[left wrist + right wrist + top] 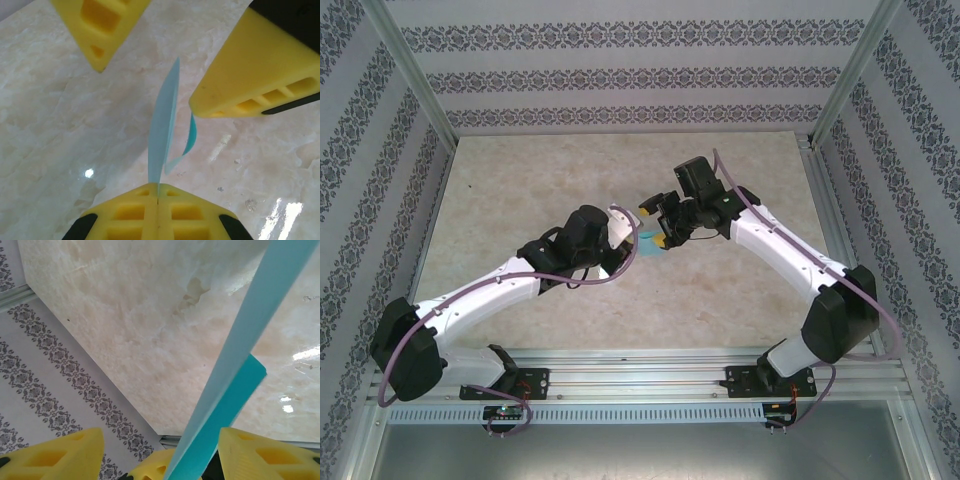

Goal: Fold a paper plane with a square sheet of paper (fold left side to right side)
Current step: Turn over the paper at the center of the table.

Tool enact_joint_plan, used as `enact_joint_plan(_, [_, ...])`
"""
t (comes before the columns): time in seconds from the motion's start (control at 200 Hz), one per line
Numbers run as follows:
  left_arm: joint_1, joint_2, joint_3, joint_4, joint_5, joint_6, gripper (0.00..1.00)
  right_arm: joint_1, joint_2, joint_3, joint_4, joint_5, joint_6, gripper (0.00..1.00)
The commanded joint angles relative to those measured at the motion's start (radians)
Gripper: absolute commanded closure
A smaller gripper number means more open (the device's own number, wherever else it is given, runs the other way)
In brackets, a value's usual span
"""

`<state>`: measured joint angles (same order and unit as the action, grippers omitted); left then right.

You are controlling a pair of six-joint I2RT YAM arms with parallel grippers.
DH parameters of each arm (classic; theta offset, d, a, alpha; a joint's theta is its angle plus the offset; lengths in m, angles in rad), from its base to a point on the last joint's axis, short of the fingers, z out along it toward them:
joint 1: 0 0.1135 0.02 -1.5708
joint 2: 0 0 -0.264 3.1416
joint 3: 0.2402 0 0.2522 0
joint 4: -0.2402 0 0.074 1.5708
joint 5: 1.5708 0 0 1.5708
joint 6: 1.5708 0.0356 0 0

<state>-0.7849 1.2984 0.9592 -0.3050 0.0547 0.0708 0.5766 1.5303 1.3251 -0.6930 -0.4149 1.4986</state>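
Note:
The cyan sheet of paper is folded into a slim pointed shape and stands on edge above the table, with one loose flap curling out to its right. My left gripper is shut on its lower end, held in the air. My right gripper is open, its yellow fingers straddling the paper's upper part without pinching it. In the right wrist view the paper runs as a long strip between those fingers. From above, the paper shows small between the left gripper and the right gripper.
The beige marble-look tabletop lies under both arms. Patterned walls and metal frame posts close the cell on three sides. The arm bases sit on a rail at the near edge.

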Motion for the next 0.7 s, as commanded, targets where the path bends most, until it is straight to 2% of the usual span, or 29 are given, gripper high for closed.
enact_joint_plan(0.0, [-0.026,0.004,0.038,0.001,-0.027,0.049,1.0,0.019,0.024,0.038,-0.026,-0.024,0.003,0.41])
enact_joint_plan(0.27, [-0.052,0.019,0.049,-0.022,-0.06,0.087,1.0,0.025,0.032,0.025,-0.045,-0.043,-0.027,0.54])
enact_joint_plan(0.44, [-0.054,0.036,0.042,-0.024,-0.093,0.083,1.0,-0.009,-0.017,0.032,-0.138,-0.001,-0.089,0.5])
enact_joint_plan(0.58, [-0.055,0.05,0.041,-0.017,-0.141,0.071,1.0,-0.015,-0.105,-0.019,-0.168,0.039,-0.072,0.46])
enact_joint_plan(0.694, [-0.056,0.059,0.042,-0.01,-0.149,0.064,1.0,-0.005,-0.172,-0.089,-0.163,0.057,-0.013,0.4])
